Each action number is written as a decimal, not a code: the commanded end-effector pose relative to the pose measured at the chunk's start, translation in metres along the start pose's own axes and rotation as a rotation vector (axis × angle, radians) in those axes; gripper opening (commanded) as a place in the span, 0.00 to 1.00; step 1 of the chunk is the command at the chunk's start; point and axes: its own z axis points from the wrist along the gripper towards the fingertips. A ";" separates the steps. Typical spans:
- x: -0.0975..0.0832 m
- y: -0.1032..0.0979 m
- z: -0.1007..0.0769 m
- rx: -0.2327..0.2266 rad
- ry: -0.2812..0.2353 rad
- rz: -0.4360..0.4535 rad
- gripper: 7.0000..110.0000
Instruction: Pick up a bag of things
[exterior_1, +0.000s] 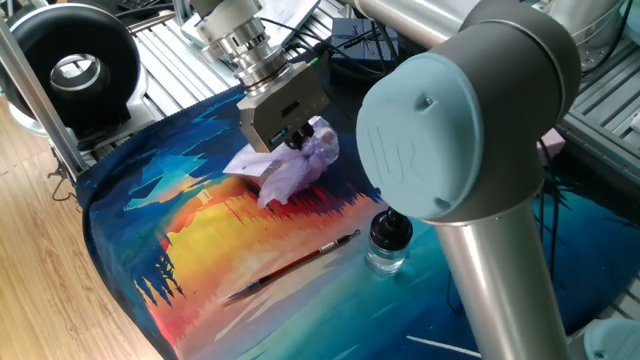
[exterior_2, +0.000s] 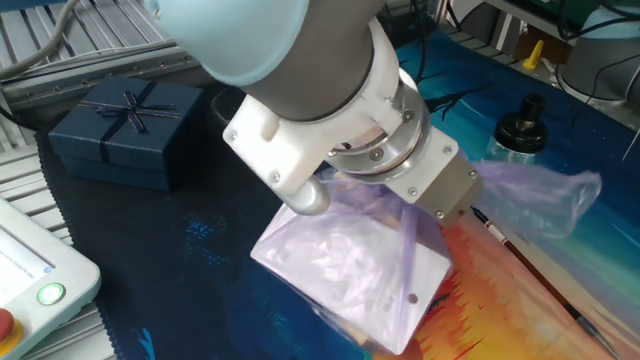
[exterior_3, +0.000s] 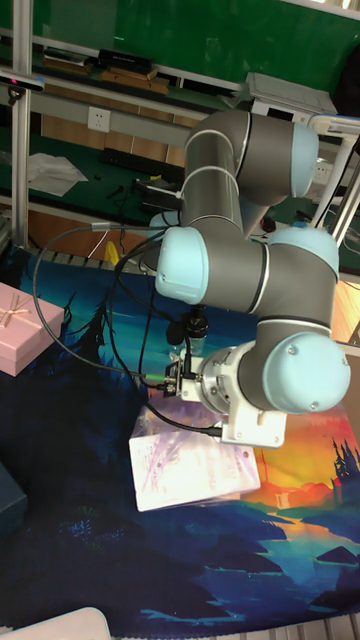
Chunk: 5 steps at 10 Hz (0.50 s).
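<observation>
The bag of things (exterior_1: 298, 168) is a crumpled pale lilac plastic bag at the middle of the painted mat (exterior_1: 190, 230). My gripper (exterior_1: 297, 138) comes down on its top and is shut on the plastic. In the other fixed view the wrinkly tail (exterior_2: 545, 195) trails to the right of the wrist, and the wrist hides the fingers. A white box is inside the lilac bag under the gripper; the tall fixed view shows this box (exterior_3: 188, 468) too. Whether the bag is clear of the mat cannot be told.
A dark navy gift box (exterior_2: 125, 130) sits at the left, and a pink gift box (exterior_3: 20, 325) at the mat's far side. A black-capped glass bottle (exterior_1: 388, 240) and a thin brush (exterior_1: 290, 265) lie nearby. A black round device (exterior_1: 75, 65) stands off the mat.
</observation>
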 end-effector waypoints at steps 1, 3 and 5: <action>0.018 0.001 -0.004 -0.001 0.068 0.002 0.00; 0.029 0.004 -0.010 -0.001 0.115 0.006 0.00; 0.043 0.001 -0.023 0.009 0.169 -0.009 0.00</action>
